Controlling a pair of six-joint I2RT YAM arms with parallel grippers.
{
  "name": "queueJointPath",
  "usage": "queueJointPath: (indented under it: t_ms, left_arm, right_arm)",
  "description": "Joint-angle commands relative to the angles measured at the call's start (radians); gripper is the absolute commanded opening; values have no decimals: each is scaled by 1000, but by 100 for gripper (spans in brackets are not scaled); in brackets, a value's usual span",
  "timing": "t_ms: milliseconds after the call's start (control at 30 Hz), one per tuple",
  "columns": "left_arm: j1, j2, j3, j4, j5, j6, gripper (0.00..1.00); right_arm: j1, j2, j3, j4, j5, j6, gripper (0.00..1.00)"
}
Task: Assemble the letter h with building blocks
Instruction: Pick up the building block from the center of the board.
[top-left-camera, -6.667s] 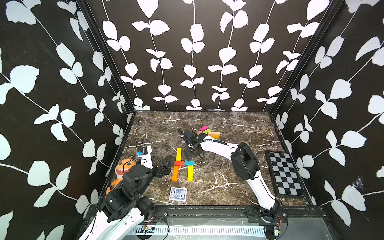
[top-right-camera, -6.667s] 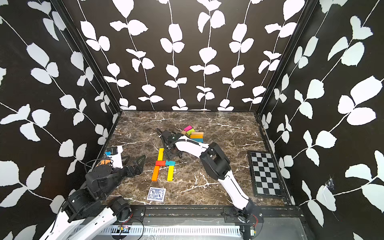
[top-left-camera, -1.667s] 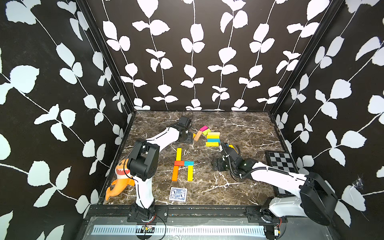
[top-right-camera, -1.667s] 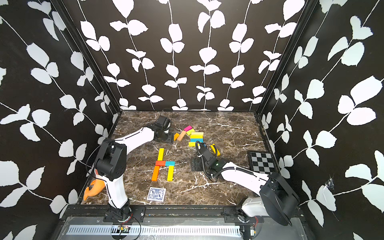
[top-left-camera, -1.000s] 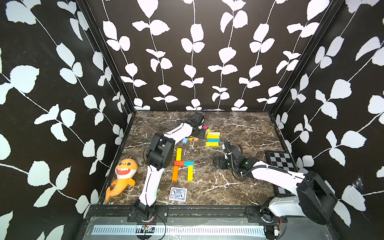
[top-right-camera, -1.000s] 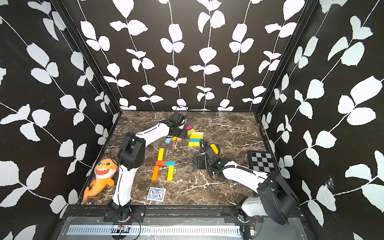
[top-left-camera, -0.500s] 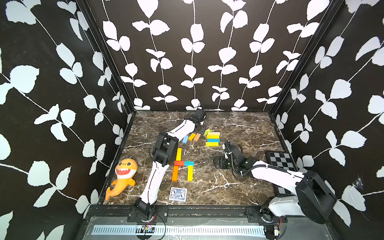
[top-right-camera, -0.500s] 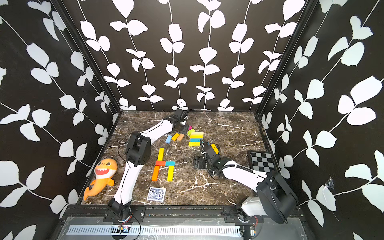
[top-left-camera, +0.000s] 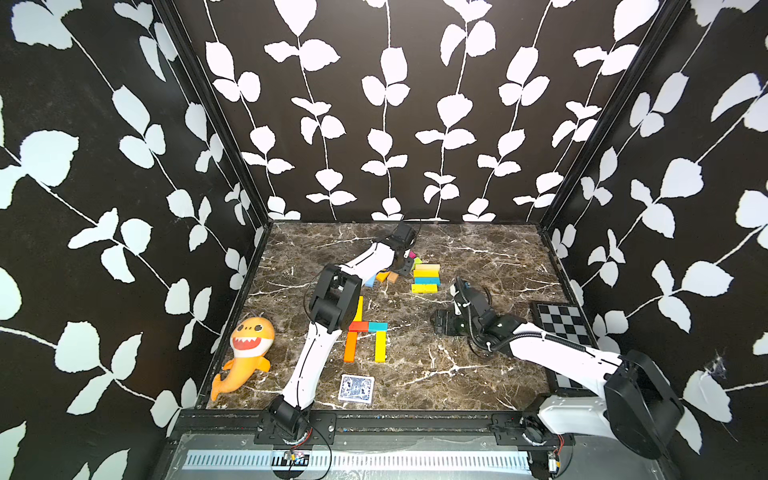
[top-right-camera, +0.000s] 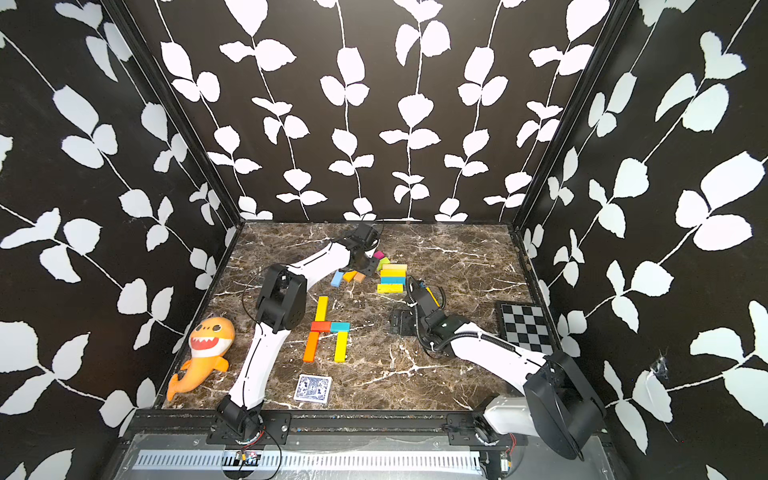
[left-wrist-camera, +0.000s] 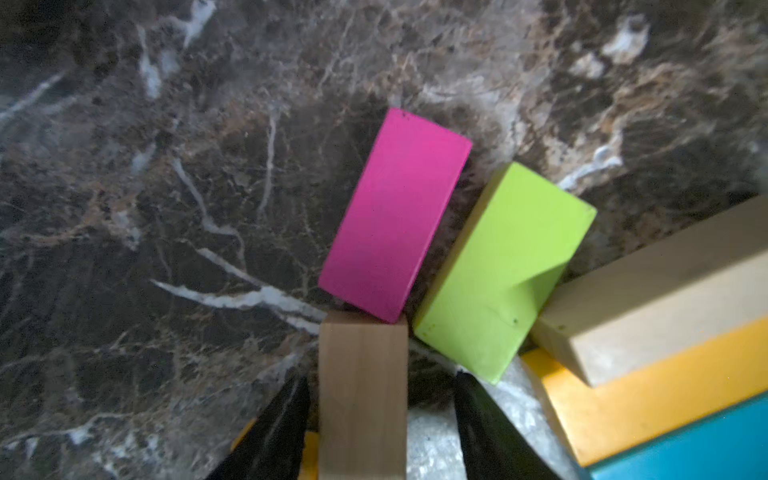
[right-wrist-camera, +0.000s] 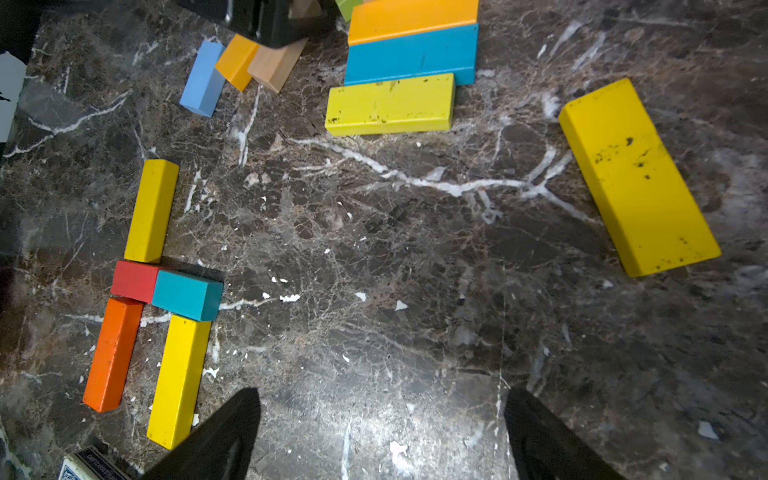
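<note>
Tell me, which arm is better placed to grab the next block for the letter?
Left: the left gripper straddles a tan block in the loose pile, jaws either side. The right gripper hangs open above bare tabletop.

Dark marble table (top-left-camera: 490, 253). On it: colored blocks (top-left-camera: 426, 281) at back and middle, toy shark (top-left-camera: 249, 338) by left wall, cards (top-left-camera: 356, 388) front, checkerboard (top-left-camera: 561, 322) right.

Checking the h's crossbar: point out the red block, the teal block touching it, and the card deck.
red block (top-left-camera: 358, 326), in a top view, centre of its top face.
teal block (top-right-camera: 340, 327), in a top view, centre of its top face.
card deck (top-left-camera: 356, 388), in a top view, centre of its patterned face.
</note>
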Motion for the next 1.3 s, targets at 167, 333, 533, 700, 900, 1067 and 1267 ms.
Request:
queueJointPath:
  t_ms: [167, 333, 533, 700, 900, 1067, 1267]
  left_arm:
    - [-17, 38, 41, -66, -31, 4, 44]
    - [-26, -17, 16, -21, -51, -22, 38]
    - [-58, -172, -57, 66, -68, -88, 35]
    - [-108, -396, -362, 220, -81, -223, 34]
    - [-190, -587, -706, 336, -95, -411, 33]
    - [-223, -597, -795, 325, -102, -528, 29]
    - [-226, -576, -804, 293, -174, -573, 28]
  right_arm:
    - [-12, -45, -15, -23, 28, 3, 92]
    - [-13, -51, -16, -24, 31, 6, 92]
    - [-20, -60, -23, -24, 42, 13, 92]
    - [-23, -74, -37, -15, 49, 14, 92]
    - [-26, -74, -44, -12, 48, 7, 92]
    - [-28, -75, -49, -11, 45, 8, 92]
    - [-29, -90, -60, -5, 42, 15, 92]
